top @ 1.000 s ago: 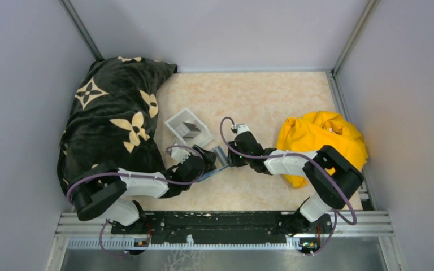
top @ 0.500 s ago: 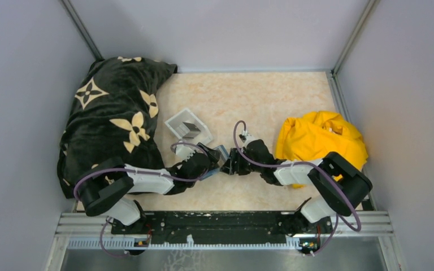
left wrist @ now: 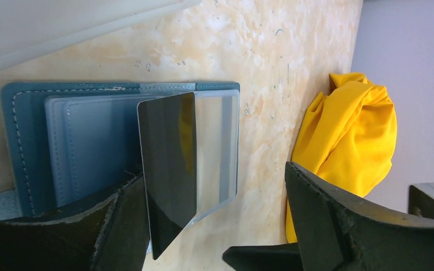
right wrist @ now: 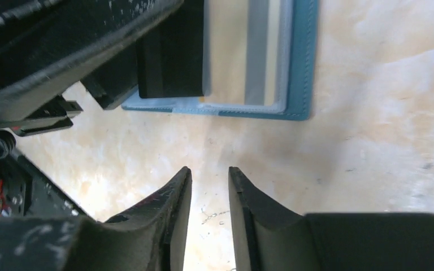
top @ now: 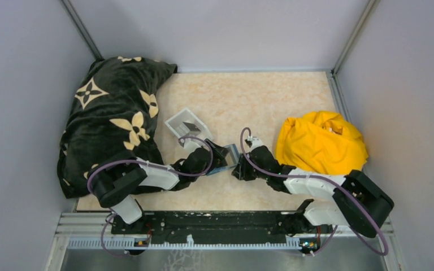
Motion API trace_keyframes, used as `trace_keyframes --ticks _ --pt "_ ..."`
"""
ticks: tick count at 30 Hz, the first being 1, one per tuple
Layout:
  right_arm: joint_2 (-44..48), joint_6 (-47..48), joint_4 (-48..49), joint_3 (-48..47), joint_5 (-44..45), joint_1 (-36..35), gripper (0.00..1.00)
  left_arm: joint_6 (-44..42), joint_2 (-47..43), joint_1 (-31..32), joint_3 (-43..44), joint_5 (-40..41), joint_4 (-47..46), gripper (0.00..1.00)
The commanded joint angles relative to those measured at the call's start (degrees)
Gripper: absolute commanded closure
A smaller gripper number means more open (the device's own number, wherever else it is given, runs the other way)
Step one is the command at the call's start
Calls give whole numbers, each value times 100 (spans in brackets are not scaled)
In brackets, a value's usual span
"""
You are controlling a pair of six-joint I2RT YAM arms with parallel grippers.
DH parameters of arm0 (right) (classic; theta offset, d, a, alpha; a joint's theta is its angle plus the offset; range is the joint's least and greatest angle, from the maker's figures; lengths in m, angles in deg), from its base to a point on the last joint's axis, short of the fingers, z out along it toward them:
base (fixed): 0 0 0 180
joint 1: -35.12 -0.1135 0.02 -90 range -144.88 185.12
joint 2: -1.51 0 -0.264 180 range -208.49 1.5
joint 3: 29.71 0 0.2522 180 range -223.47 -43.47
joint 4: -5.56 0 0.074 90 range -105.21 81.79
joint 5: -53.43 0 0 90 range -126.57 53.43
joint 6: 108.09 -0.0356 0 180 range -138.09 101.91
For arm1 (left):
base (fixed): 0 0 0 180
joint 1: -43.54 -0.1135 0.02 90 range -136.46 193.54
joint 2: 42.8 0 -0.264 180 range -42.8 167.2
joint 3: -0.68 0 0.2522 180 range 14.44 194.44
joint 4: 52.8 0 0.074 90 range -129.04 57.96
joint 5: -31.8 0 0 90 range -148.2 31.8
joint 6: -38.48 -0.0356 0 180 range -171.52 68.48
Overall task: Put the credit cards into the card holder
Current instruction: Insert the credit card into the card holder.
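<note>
The teal card holder [top: 230, 154] lies open on the table between my two grippers. In the left wrist view the card holder [left wrist: 25, 141] has a dark grey credit card [left wrist: 168, 164] standing part way in its clear pocket. My left gripper [left wrist: 215, 178] is wide open around it, one finger resting on the holder beside the card. My right gripper [right wrist: 209, 170] hovers just near of the holder [right wrist: 300, 68], jaws a narrow gap apart and empty. The card also shows in the right wrist view [right wrist: 170, 62]. Another grey card [top: 191, 128] lies in the clear tray [top: 170, 121].
A black blanket with tan flowers [top: 113, 118] fills the left side. A crumpled yellow cloth [top: 319, 141] lies on the right, close behind my right arm. The tray's edge [left wrist: 62, 22] is just beyond the holder. Grey walls enclose the table.
My right gripper has drawn back from the card holder toward the near edge, its arm swinging right. My left gripper has shifted right and slightly farther along the holder.
</note>
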Motion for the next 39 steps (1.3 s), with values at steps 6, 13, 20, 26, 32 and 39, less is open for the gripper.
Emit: trace_keyframes --ticks 6,13,20,26,32,39 --pt "198 340 -38 -313 1148 54 95 -369 707 7 -356 -771 1689 12" --pt "-323 391 552 -628 761 324 100 -465 709 -16 -363 -843 1593 13" --pt "-845 344 833 -911 474 450 100 -543 761 -37 -346 -977 1508 14" --pt "-1488 261 1164 -946 303 485 100 -733 772 -46 60 -937 2221 11" --pt "-1851 147 1398 -847 295 495 100 -976 811 -42 750 -720 3826 8" --pt "-1805 118 1284 -657 525 508 100 -913 732 -38 669 -809 4050 8"
